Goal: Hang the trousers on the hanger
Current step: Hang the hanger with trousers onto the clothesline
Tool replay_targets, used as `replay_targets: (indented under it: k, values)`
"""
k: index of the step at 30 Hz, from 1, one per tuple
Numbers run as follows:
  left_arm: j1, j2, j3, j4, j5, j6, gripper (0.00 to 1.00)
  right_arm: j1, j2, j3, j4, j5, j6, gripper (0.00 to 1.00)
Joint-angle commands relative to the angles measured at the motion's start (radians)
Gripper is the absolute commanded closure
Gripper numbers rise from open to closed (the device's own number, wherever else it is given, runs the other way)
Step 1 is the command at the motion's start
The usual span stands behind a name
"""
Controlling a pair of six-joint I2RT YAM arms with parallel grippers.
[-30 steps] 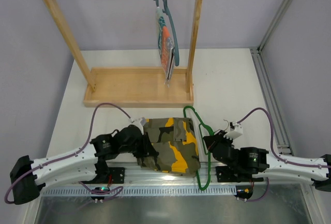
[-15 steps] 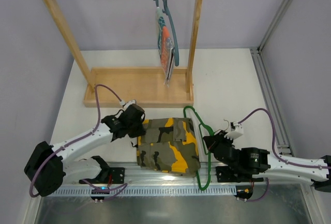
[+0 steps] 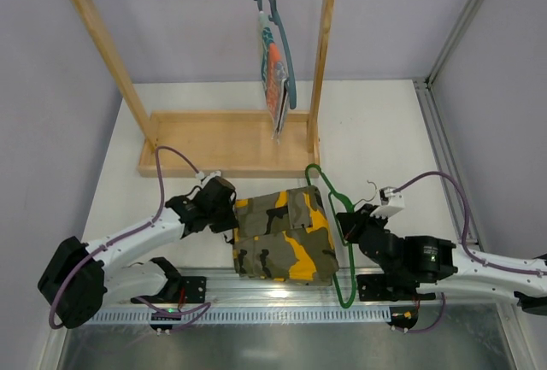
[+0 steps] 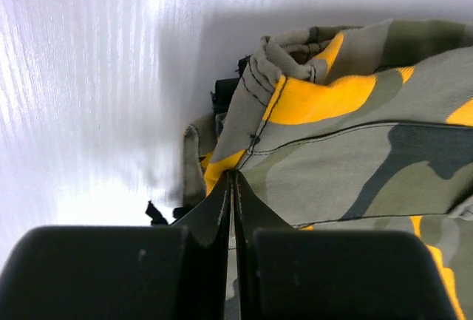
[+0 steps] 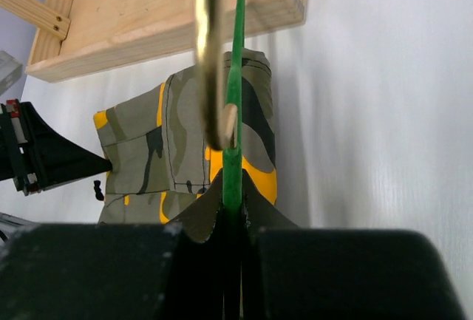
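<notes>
White table [image 3: 376, 131]: left end effector [image 4: 230, 179] pinches trousers [image 3: 286, 233] edge; right end effector [image 5: 232, 213] clamps hanger [image 5: 238, 39], partly hidden.

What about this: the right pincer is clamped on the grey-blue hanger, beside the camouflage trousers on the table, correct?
No. The right wrist view shows the right pincer clamped on the green hanger, beside the trousers on the table.

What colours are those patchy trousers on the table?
Camouflage: olive green, black and bright yellow-orange patches on the trousers. The left wrist view shows it best.
</notes>
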State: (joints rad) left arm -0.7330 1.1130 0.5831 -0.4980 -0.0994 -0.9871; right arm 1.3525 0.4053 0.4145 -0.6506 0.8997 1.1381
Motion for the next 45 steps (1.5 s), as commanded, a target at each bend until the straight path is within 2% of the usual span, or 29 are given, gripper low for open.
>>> replay_targets:
  k: [1,5,11,18,24,30,35,39,41,42,45]
  values:
    - [0.009,-0.001,0.032,-0.037,0.006,0.016,0.99,-0.001,0.044,0.134,0.104,0.107,-0.122,0.96]
    - [0.009,-0.030,0.079,-0.071,0.015,0.027,0.99,0.010,0.101,0.210,0.158,0.105,-0.227,0.96]
    - [0.007,-0.145,0.260,-0.085,0.043,0.059,0.90,0.020,0.200,0.386,0.164,0.099,-0.343,0.96]
    - [0.011,-0.203,0.353,0.099,0.234,0.031,0.77,0.048,0.339,0.582,0.161,0.059,-0.416,0.96]
    - [0.010,-0.274,0.402,0.185,0.192,0.002,0.55,0.099,0.458,0.716,0.141,0.071,-0.436,0.96]
    - [0.011,-0.271,0.546,0.052,0.161,0.044,0.47,0.180,0.598,0.874,0.132,0.114,-0.494,0.96]
    - [0.011,-0.306,0.598,-0.094,0.050,0.111,0.43,0.192,0.716,0.997,0.137,0.137,-0.552,0.96]
    - [0.011,-0.331,0.616,-0.187,-0.002,0.157,0.39,0.183,0.802,1.073,0.180,0.179,-0.633,0.96]
    - [0.011,-0.334,0.656,-0.267,-0.104,0.148,0.39,0.162,0.889,1.156,0.184,0.170,-0.685,0.96]
    - [0.009,-0.332,0.675,-0.365,-0.138,0.146,0.39,0.134,0.926,1.232,0.165,0.153,-0.698,0.96]
    - [0.011,-0.331,0.708,-0.476,-0.204,0.183,0.35,0.099,1.043,1.355,0.137,0.108,-0.748,0.96]
